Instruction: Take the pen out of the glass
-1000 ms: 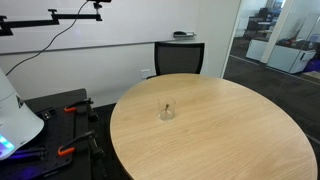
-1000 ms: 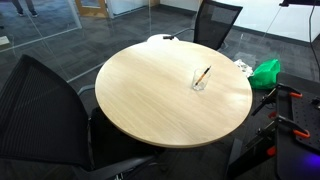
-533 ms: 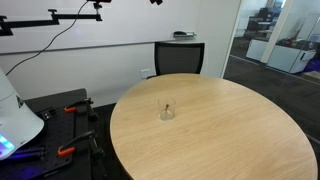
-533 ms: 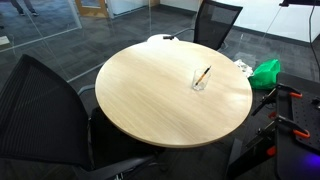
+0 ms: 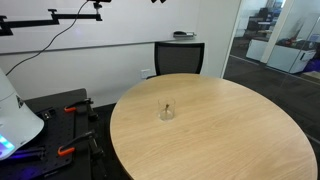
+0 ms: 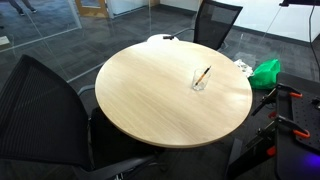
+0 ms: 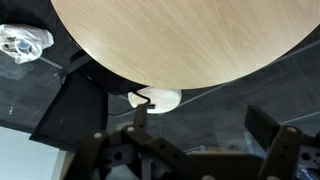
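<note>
The glass point(image 5: 166, 112) is a small clear tumbler standing upright on the round wooden table point(image 5: 230, 140), toward the side near the robot base. It shows in both exterior views point(image 6: 200, 79). The pen point(image 5: 164, 105) is a thin dark stick with a reddish-orange part, leaning inside the glass with its top above the rim point(image 6: 204, 73). My gripper point(image 7: 200, 125) shows clearly only in the wrist view. It is open and empty, high above the floor beside the table edge point(image 7: 180, 70), far from the glass. The glass is out of the wrist view.
Black office chairs stand around the table point(image 5: 180, 55) point(image 6: 215, 18) point(image 6: 40, 110). A green object point(image 6: 266, 72) lies by the table's side. Orange-handled clamps point(image 5: 68, 110) sit on the black robot stand. A white round object point(image 7: 155, 98) and a plastic bag point(image 7: 20, 42) lie below.
A small dark part has come into view at the top edge of an exterior view. The glass and pen have not moved.
</note>
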Motion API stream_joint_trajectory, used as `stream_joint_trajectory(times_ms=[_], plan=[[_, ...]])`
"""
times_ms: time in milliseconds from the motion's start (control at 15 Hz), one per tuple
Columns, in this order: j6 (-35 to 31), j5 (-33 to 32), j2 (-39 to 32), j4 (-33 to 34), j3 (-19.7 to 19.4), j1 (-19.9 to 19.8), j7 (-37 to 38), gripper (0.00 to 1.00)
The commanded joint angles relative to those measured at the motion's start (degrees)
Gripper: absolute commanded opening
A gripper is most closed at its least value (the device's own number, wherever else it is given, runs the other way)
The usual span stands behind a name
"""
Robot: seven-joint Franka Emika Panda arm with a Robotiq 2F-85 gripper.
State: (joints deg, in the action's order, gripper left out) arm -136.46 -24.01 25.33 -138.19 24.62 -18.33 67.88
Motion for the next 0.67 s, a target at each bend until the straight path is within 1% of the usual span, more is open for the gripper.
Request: stream_joint_trajectory(times_ms=[0, 200, 267, 467, 600], plan=[[3.84, -4.99, -2.52, 1.96, -0.20, 0.38, 14.47, 1.00], [8.74, -9.91, -5.95, 3.61, 0.41, 1.05, 27.67, 1.00], [10.82, -11.13, -7.73, 4.55, 0.23, 1.83, 32.04, 1.00], [15.83, -14.27, -14.06, 7.53, -1.19, 5.15, 45.34, 1.00], [18.46, -14.83, -18.53, 9.79, -3.01, 8.15, 53.32, 1.00]])
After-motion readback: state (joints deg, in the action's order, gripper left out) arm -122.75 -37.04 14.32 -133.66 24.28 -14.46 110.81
